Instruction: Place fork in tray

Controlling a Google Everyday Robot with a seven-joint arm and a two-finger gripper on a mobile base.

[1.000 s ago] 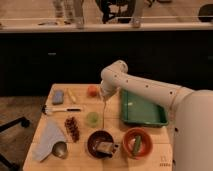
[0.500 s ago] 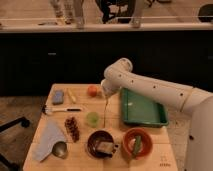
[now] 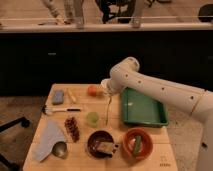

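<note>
My gripper (image 3: 107,92) hangs at the end of the white arm, over the table just left of the green tray (image 3: 150,119). It is shut on the fork (image 3: 108,111), a thin pale utensil that hangs almost straight down from it, tip near the table top. The fork is beside the tray's left rim, outside it, and to the right of a small green cup (image 3: 92,118). The tray's flat bottom looks bare.
An orange fruit (image 3: 93,90), a yellow stick (image 3: 72,95) and a blue sponge (image 3: 58,96) lie at the back. A black-and-white handled tool (image 3: 60,109), a grey cloth (image 3: 49,137), a metal cup (image 3: 60,149), a dark bowl (image 3: 101,143) and an orange bowl (image 3: 137,144) lie nearer.
My gripper has risen a little, with the fork hanging from it.
</note>
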